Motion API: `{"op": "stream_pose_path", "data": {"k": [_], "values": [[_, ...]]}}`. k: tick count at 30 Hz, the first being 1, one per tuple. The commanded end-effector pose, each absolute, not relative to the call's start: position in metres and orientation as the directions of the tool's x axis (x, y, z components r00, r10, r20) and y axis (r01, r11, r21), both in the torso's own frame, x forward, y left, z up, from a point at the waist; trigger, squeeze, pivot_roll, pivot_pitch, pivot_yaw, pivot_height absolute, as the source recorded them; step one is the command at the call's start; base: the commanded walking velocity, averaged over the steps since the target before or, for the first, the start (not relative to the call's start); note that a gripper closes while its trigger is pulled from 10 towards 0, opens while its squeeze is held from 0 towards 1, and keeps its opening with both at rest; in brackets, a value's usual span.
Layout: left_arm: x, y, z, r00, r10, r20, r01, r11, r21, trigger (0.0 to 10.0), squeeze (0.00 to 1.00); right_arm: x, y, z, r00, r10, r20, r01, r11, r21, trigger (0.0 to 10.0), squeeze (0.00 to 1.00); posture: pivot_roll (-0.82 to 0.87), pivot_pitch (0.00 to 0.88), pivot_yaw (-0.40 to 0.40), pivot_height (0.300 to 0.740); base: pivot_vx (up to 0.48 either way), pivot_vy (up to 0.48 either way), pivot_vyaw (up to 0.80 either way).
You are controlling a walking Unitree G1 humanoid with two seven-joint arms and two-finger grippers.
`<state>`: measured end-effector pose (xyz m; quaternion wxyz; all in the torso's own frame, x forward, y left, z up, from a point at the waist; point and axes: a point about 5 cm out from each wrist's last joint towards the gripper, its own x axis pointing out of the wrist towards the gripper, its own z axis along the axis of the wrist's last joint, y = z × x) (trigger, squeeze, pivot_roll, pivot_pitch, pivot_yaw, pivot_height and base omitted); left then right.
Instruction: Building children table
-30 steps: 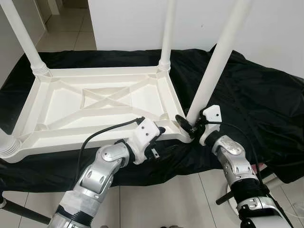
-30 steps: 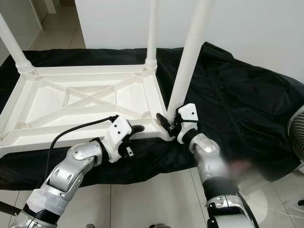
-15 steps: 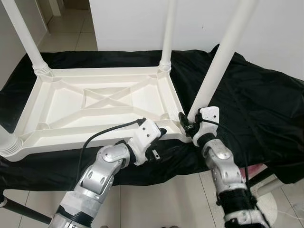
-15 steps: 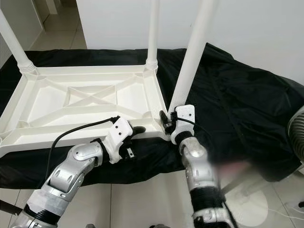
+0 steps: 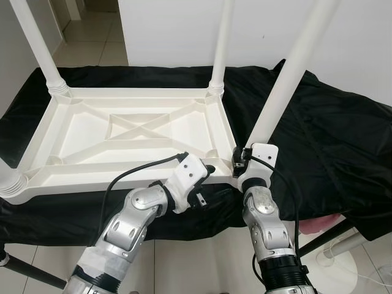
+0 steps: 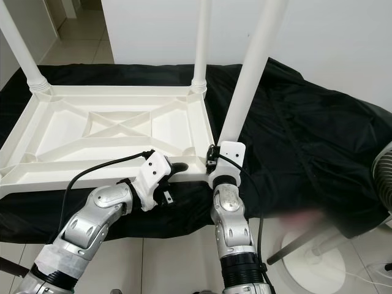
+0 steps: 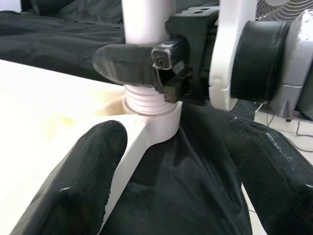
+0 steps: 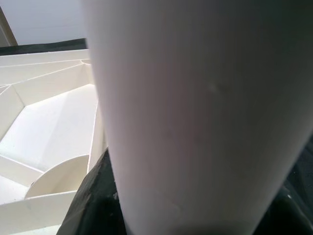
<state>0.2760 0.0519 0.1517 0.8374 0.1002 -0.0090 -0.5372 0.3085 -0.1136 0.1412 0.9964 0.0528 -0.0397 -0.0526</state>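
A white plastic children's table (image 5: 92,182) lies upside down on a black cloth, its legs pointing up. My right gripper (image 5: 241,160) is shut on the base of the near right leg (image 5: 288,79), just above its ribbed collar. In the left wrist view one black finger (image 7: 124,63) crosses that leg (image 7: 146,19). Close up in the right wrist view, the leg (image 8: 195,107) stands between dark fingers (image 8: 93,205). My left gripper (image 5: 206,171) is open at the table's near rim beside that corner. Its fingers (image 7: 83,181) straddle the corner, one on the white rim and the other over the cloth.
The black cloth (image 5: 331,135) covers the low support and drapes over its front edge. Three more legs rise at the far left (image 5: 37,49), far middle (image 5: 220,43) and near left corner (image 5: 9,184). A white round stand base (image 5: 343,263) sits on the tiled floor at the lower right.
My right forearm has swung in from the right to stand below the leg's base, and the wrist has turned there. The left arm has stayed put.
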Motion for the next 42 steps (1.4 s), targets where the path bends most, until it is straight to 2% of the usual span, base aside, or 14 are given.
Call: {"op": "stream_pose_path", "data": {"k": [1, 3, 4, 5, 11, 14, 15, 17, 18, 24, 28, 32, 33, 42], "values": [[0.277, 0.053, 0.146, 0.453, -0.885, -0.111, 0.885, 0.431, 0.179, 10.0, 0.0, 0.301, -0.107, 0.131, 0.997, -0.08, 0.021, 0.075, 0.98, 0.183, 10.0, 0.0, -0.06, 0.023, -0.043, 0.74, 0.0, 0.0, 0.0], [0.277, 0.053, 0.146, 0.453, -0.885, -0.11, 0.884, 0.431, 0.179, 10.0, 0.0, 0.301, -0.107, 0.132, 0.998, -0.064, 0.029, 0.058, 0.981, 0.185, 10.0, 0.0, -0.06, 0.023, -0.043, 0.74, 0.0, 0.0, 0.0], [0.277, 0.053, 0.146, 0.454, -0.884, -0.109, 0.884, 0.432, 0.18, 10.0, 0.0, 0.3, -0.107, 0.133, 0.998, -0.05, 0.036, 0.042, 0.982, 0.185, 10.0, 0.23, -0.06, 0.022, -0.044, 0.74, 0.0, 0.0, 0.0], [0.277, 0.053, 0.146, 0.455, -0.884, -0.108, 0.883, 0.432, 0.18, 10.0, 0.0, 0.3, -0.106, 0.134, 0.999, -0.031, 0.044, 0.022, 0.982, 0.189, 10.0, 1.0, -0.06, 0.023, -0.045, 0.74, 0.0, 0.0, 0.0], [0.277, 0.053, 0.146, 0.456, -0.883, -0.107, 0.883, 0.434, 0.18, 10.0, 0.0, 0.298, -0.109, 0.137, 0.998, -0.003, 0.07, -0.01, 0.984, 0.176, 10.0, 1.0, -0.06, 0.025, -0.046, 0.74, 0.0, 0.0, 0.0], [0.277, 0.054, 0.145, 0.458, -0.882, -0.11, 0.882, 0.436, 0.178, 10.0, 0.0, 0.299, -0.119, 0.138, 0.995, 0.041, 0.093, -0.055, 0.986, 0.158, 10.0, 1.0, -0.06, 0.026, -0.047, 0.74, 0.0, 0.0, 0.0], [0.277, 0.054, 0.145, 0.46, -0.881, -0.111, 0.881, 0.438, 0.179, 10.0, 0.0, 0.299, -0.124, 0.139, 0.992, 0.066, 0.107, -0.081, 0.986, 0.145, 10.0, 0.76, -0.06, 0.029, -0.048, 0.74, 0.0, 0.0, 0.0], [0.277, 0.054, 0.145, 0.46, -0.881, -0.111, 0.881, 0.438, 0.179, 10.0, 0.0, 0.299, -0.124, 0.139, 0.992, 0.066, 0.107, -0.081, 0.986, 0.145, 10.0, 0.76, -0.06, 0.029, -0.048, 0.74, 0.0, 0.0, 0.0], [0.277, 0.055, 0.145, 0.461, -0.88, -0.112, 0.881, 0.439, 0.179, 10.0, 0.0, 0.298, -0.128, 0.139, 0.988, 0.089, 0.124, -0.105, 0.986, 0.13, 10.0, 0.0, -0.06, 0.03, -0.048, 0.74, 0.0, 0.0, 0.0], [0.277, 0.058, 0.144, 0.461, -0.879, -0.121, 0.88, 0.437, 0.186, 10.0, 0.0, 0.294, -0.14, 0.142, 0.97, 0.166, 0.175, -0.186, 0.977, 0.103, 10.0, 0.0, -0.06, 0.037, -0.049, 0.74, 0.0, 0.0, 0.0], [0.278, 0.064, 0.144, 0.461, -0.877, -0.134, 0.88, 0.433, 0.198, 10.0, 0.0, 0.291, -0.154, 0.141, 0.932, 0.309, 0.191, -0.322, 0.946, 0.04, 10.0, 0.0, -0.07, 0.046, -0.042, 0.74, 0.0, 0.0, 0.0], [0.278, 0.066, 0.144, 0.458, -0.878, -0.138, 0.881, 0.428, 0.201, 10.0, 0.0, 0.291, -0.16, 0.141, 0.913, 0.362, 0.187, -0.37, 0.929, 0.012, 10.0, 0.0, -0.07, 0.054, -0.034, 0.74, 0.0, 0.0, 0.0], [0.278, 0.068, 0.144, 0.453, -0.88, -0.141, 0.883, 0.422, 0.203, 10.0, 0.0, 0.293, -0.167, 0.142, 0.889, 0.421, 0.18, -0.423, 0.906, -0.025, 10.0, 0.0, -0.08, 0.058, -0.029, 0.74, 0.0, 0.0, 0.0], [0.279, 0.069, 0.145, 0.446, -0.883, -0.144, 0.887, 0.414, 0.206, 10.0, 0.0, 0.307, -0.177, 0.149, 0.843, 0.513, 0.162, -0.499, 0.858, -0.123, 10.0, 0.0, -0.08, 0.061, -0.019, 0.74, 0.0, 0.0, 0.0]]}}
